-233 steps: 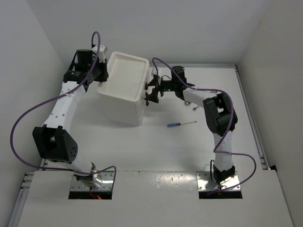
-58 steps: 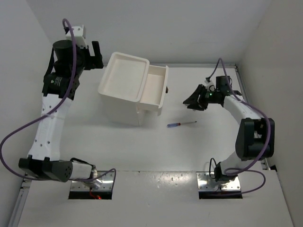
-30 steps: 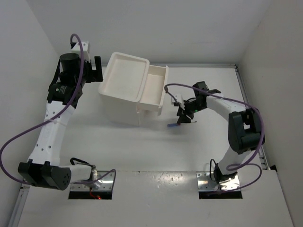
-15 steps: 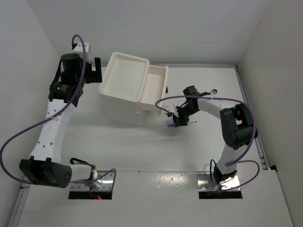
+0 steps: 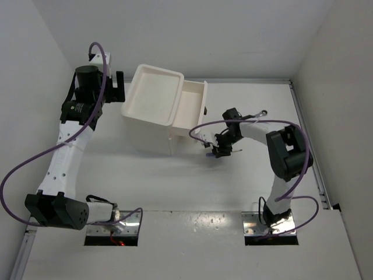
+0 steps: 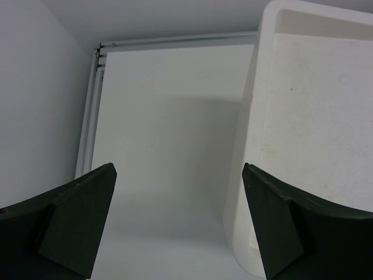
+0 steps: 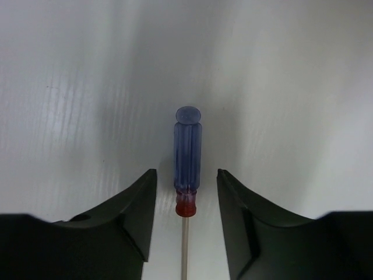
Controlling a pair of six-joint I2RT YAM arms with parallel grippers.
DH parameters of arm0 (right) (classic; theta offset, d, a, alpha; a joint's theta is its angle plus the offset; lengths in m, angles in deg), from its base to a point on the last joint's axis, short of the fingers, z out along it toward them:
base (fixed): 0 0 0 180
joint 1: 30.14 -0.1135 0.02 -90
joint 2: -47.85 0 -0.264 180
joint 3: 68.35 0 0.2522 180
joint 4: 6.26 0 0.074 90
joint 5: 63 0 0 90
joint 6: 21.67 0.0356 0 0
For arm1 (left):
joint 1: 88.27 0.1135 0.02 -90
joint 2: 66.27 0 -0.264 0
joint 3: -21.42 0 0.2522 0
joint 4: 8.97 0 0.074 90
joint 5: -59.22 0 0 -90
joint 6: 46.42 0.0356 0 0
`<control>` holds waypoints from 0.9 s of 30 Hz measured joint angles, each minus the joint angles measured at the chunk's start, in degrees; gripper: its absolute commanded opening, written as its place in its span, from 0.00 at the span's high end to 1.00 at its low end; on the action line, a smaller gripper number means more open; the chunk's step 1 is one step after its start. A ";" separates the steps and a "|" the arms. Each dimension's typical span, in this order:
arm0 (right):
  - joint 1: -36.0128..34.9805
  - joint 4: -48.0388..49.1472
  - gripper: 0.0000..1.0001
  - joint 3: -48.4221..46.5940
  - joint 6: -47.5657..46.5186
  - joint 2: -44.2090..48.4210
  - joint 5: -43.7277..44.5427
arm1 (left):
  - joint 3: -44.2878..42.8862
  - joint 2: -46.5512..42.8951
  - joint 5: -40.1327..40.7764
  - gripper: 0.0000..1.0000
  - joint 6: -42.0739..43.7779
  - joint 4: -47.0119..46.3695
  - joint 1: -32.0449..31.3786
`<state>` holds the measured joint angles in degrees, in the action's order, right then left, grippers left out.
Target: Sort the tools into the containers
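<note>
The screwdriver, with a blue handle, red collar and thin shaft, lies flat on the white table right of the cabinet. My right gripper is down over it, open, with one finger on each side of the handle and a gap on both sides. From above, that gripper covers most of the screwdriver. The white cabinet has a tray top and its upper drawer is pulled out to the right. My left gripper hangs open and empty beside the cabinet's left wall.
A metal rail runs along the table's back and right edges, and it also shows as the rail at the back left corner. White walls close in on three sides. The right arm's purple cable loops near the open drawer.
My right gripper has moved across and down onto the screwdriver's handle and its jaws have narrowed a lot around it. The left arm has risen and moved a little sideways, and its gripper has opened.
</note>
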<state>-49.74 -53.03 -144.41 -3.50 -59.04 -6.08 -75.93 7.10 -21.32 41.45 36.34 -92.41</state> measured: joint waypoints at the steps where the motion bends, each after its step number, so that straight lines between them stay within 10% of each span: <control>1: -0.09 -0.02 0.58 0.02 -0.04 0.00 0.22 | 0.00 0.00 0.00 0.04 0.04 0.00 0.00; 10: -1.01 1.01 0.59 2.60 -0.66 0.63 2.08 | -0.02 0.04 0.00 0.01 0.15 0.00 0.02; 18: -1.20 0.33 0.93 3.28 -1.40 1.29 3.13 | -0.02 0.04 0.00 0.01 0.15 0.02 0.02; 27: -1.18 -5.29 1.00 15.58 -2.08 19.47 5.79 | 0.00 -0.02 -0.02 0.01 -0.96 0.04 0.02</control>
<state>-50.92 -58.32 -128.83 -5.58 -39.57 -0.29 -75.93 7.07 -21.35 40.49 36.39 -92.39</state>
